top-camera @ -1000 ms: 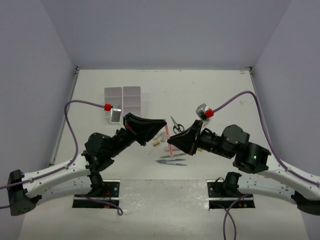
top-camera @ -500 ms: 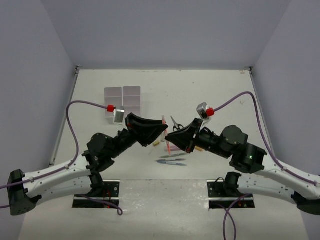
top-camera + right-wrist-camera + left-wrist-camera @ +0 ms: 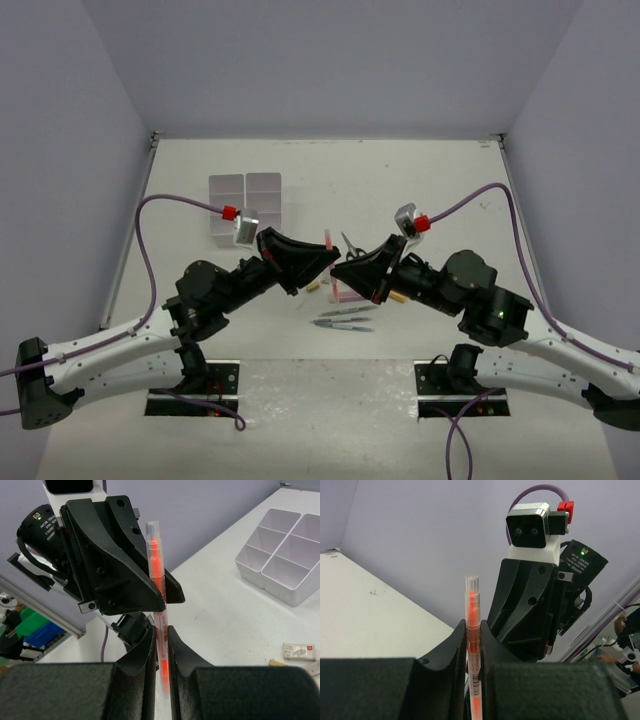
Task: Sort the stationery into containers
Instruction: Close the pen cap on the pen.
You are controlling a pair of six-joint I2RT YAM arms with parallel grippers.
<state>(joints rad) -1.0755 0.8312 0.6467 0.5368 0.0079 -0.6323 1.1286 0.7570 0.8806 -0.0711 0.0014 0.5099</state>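
Observation:
A pink-orange marker (image 3: 328,240) stands upright in the air between both grippers at table centre. My left gripper (image 3: 326,262) is shut on its upper half; in the left wrist view the marker (image 3: 472,625) rises from between the fingers of that gripper (image 3: 473,630). My right gripper (image 3: 341,271) faces it and is closed on the same marker (image 3: 156,565) just below, with its jaws (image 3: 160,632) against the barrel. The white compartment tray (image 3: 246,178) sits far left and also shows in the right wrist view (image 3: 260,575). Black-handled scissors (image 3: 350,248) lie behind the grippers.
Blue and green pens (image 3: 342,322) lie on the table in front of the grippers. A pink item (image 3: 347,296) lies under the right gripper. A white eraser (image 3: 299,651) lies on the table near the tray side. Grey walls enclose the table.
The right gripper stayed up in the air beside the left gripper. The left gripper swung slightly in, and the marker now stands between both.

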